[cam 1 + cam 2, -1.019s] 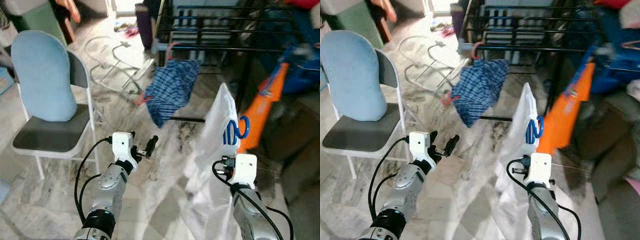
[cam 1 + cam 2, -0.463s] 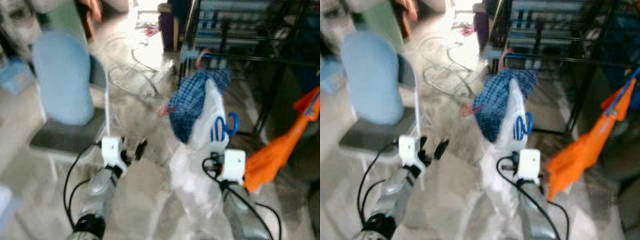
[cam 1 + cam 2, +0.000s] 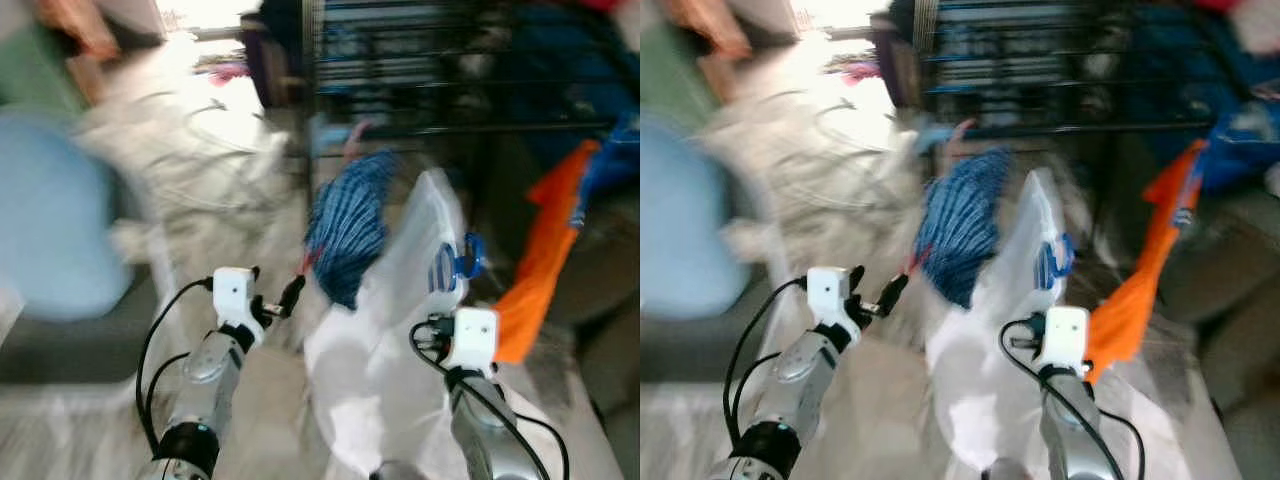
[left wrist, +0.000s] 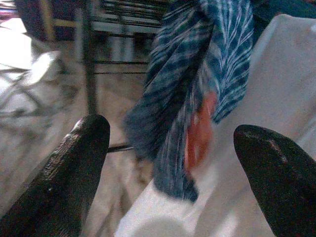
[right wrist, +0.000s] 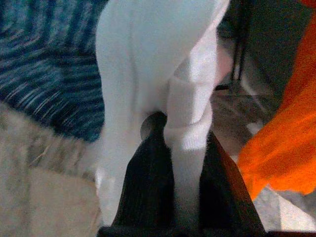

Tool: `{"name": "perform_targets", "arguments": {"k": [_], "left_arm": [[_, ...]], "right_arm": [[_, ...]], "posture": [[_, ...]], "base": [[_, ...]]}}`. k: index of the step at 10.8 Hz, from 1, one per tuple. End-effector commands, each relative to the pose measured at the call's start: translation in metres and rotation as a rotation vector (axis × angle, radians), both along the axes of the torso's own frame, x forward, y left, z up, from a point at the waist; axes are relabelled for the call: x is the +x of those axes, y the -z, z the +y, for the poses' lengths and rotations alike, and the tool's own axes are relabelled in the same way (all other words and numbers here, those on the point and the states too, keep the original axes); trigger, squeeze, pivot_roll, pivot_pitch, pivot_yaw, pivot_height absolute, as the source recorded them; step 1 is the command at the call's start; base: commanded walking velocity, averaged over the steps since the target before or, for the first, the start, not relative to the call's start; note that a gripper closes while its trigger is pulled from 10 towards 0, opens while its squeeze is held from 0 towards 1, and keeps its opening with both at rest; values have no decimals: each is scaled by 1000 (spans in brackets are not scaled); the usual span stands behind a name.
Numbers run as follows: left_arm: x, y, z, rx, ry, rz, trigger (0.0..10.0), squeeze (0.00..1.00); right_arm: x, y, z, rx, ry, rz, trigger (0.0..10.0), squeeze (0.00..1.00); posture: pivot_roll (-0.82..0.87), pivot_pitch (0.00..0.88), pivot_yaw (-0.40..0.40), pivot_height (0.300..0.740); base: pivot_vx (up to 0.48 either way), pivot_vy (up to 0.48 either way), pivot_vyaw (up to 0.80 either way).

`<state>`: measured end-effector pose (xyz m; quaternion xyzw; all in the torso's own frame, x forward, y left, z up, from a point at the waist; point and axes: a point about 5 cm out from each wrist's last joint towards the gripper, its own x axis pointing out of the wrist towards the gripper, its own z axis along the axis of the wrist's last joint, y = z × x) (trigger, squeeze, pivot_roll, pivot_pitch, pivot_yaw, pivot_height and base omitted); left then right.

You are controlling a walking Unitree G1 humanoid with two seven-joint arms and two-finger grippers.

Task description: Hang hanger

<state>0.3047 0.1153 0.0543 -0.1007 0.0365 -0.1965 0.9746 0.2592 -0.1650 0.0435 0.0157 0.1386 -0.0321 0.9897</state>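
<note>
The right end effector (image 5: pixel 180 163) has its two black fingers pressed onto a bunched fold of a white garment (image 3: pixel 400 340), soft and smooth, which rises ahead of it toward a blue hanger hook (image 3: pixel 466 258) near its top. The left end effector (image 4: pixel 168 163) is spread wide and holds nothing; just ahead of it hangs a blue plaid cloth (image 3: pixel 345 225), crumpled and drooping from a dark metal rack (image 3: pixel 440 70). An orange garment (image 3: pixel 540 255) hangs to the right. Both eye views are blurred.
</note>
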Motion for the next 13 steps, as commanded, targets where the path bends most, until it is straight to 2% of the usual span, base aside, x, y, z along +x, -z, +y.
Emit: {"name": "perform_targets", "arguments": {"k": [1,4,6,10,13], "left_arm": [[-1,0,-10,-5,26,4,10000,0],[-3,2,-10,-15,15,17,10000,0],[-3,3,-6,0,-14,15,10000,0],[-10,7,-2,4,-8,18,10000,0],[-13,8,-2,15,2,24,10000,0]], "right_arm": [[3,-9,-10,-17,20,-43,10000,0],[4,-11,-9,-27,3,-53,10000,0],[4,-14,-9,-44,-25,-67,10000,0],[12,-35,-12,-80,-134,-115,10000,0],[33,-57,-15,48,-184,-116,10000,0]], "posture": [[-184,115,51,740],[-181,117,43,740],[-181,122,40,740],[-178,160,47,740],[-174,176,54,740]], "base": [[349,0,-769],[323,0,0],[0,0,0],[0,0,0],[0,0,0]]}}
